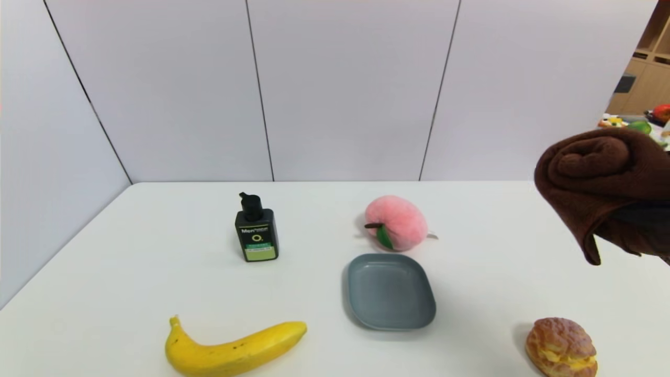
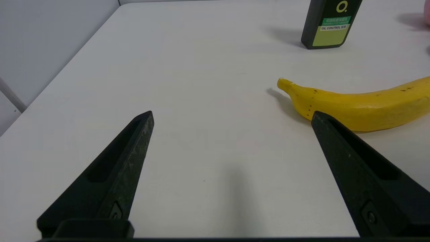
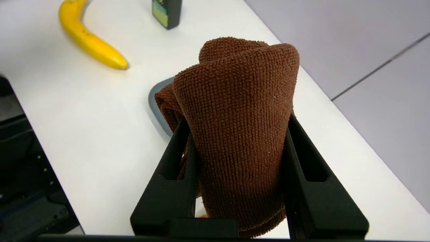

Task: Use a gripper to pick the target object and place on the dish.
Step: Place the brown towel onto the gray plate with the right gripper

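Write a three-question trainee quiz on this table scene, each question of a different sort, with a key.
1. True or false: the right gripper is shut on the brown towel.
2. What lies on the grey dish? A) the towel B) the banana C) nothing
3. Fill in: the plush peach sits just behind the ____.

Key: 1 true. 2 C. 3 dish. The left gripper is open above the table, near the banana.
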